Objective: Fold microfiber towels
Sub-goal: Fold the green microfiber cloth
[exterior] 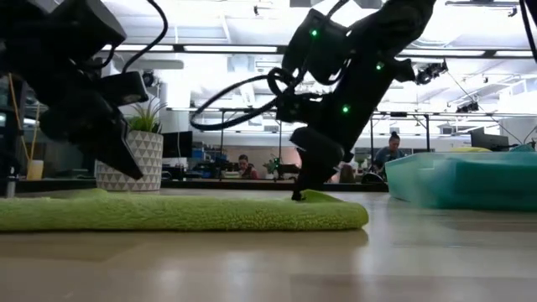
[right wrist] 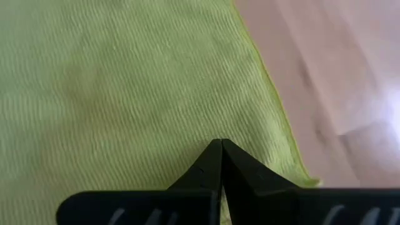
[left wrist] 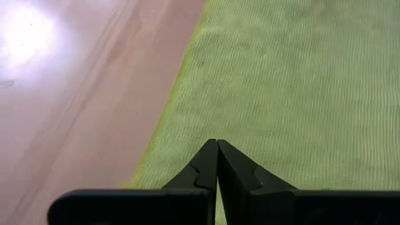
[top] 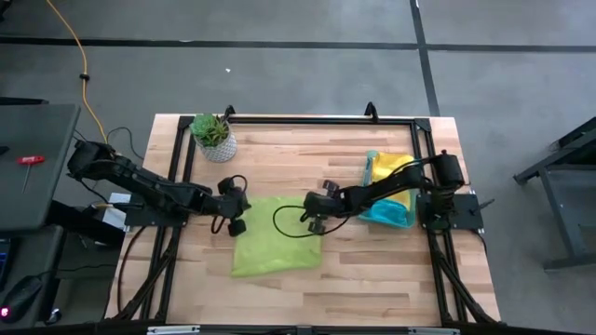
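A lime green microfiber towel (top: pixel 279 244) lies flat on the wooden table's middle. My left gripper (top: pixel 238 226) is shut and stands at the towel's left edge near the far corner. In the low view its tip (exterior: pixel 137 174) hangs a little above the cloth (exterior: pixel 168 211). My right gripper (top: pixel 314 224) is shut at the towel's right edge, with its tip (exterior: pixel 297 196) down on the cloth. Each wrist view shows shut fingers, the left (left wrist: pixel 217 145) and the right (right wrist: pixel 220 144), over green cloth (left wrist: pixel 281 81) (right wrist: pixel 112 81) beside a towel edge. My right gripper's shut fingertips touch the towel's top face close to its right edge (exterior: pixel 317 196), toward the far corner. They come slanting down from the table's right side. The towel stays flat on the table. I cannot tell whether any cloth is caught between the fingers.
A translucent teal tray (top: pixel 402 216) holding a yellow towel stands at the right, under the right arm, and also shows in the low view (exterior: pixel 453 180). A potted plant (top: pixel 215 138) stands at the far left. Bare wood lies near the table's front edge.
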Robot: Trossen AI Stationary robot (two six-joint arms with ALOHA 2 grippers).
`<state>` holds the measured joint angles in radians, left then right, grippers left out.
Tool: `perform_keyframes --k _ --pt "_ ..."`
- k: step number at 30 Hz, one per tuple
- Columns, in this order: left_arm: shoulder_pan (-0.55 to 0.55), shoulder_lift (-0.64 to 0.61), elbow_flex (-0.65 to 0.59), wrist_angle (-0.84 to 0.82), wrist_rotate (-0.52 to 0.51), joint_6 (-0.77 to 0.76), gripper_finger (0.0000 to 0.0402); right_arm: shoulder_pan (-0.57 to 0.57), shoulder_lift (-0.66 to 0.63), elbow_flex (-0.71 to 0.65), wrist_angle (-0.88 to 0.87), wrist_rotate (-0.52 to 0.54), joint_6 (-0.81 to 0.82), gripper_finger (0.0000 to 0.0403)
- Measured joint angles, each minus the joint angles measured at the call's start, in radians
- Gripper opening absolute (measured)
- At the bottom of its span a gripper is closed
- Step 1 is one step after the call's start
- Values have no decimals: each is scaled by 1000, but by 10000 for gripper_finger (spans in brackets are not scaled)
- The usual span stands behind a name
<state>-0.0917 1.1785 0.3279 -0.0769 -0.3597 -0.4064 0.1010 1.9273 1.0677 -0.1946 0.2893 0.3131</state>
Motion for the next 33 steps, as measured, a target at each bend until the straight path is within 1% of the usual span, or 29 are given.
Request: perform_keyframes --k 2,5,7,13,18,22,24,27,29,31,33 --pt "1 3 0 -3 -15 -2 0 -11 6 -1 -4 28 4 0" --pt "7 8 0 -4 -78 -2 0 -28 9 -1 -22 98 48 0" --pt "15 10 0 -9 -105 -2 0 -37 11 -1 -24 120 55 0" --pt "62 41 0 1 -116 6 0 -44 12 -2 -13 127 69 0" --pt "103 113 -11 37 -92 7 0 -45 12 -2 -6 127 76 0" --pt "126 157 -10 59 -104 1 0 -53 12 -3 -7 155 102 0" --pt "141 173 -10 63 -147 -2 0 -64 12 -3 -8 186 129 0" --pt "171 198 -10 83 -246 1 0 -78 12 -3 -9 235 159 0" --pt "201 206 -10 107 -292 39 0 -82 12 -3 -10 281 178 0" --pt "238 209 -10 123 -298 88 0 -83 12 -3 -13 335 200 0" --pt "269 209 -8 135 -283 113 0 -83 12 -3 -13 377 203 0"
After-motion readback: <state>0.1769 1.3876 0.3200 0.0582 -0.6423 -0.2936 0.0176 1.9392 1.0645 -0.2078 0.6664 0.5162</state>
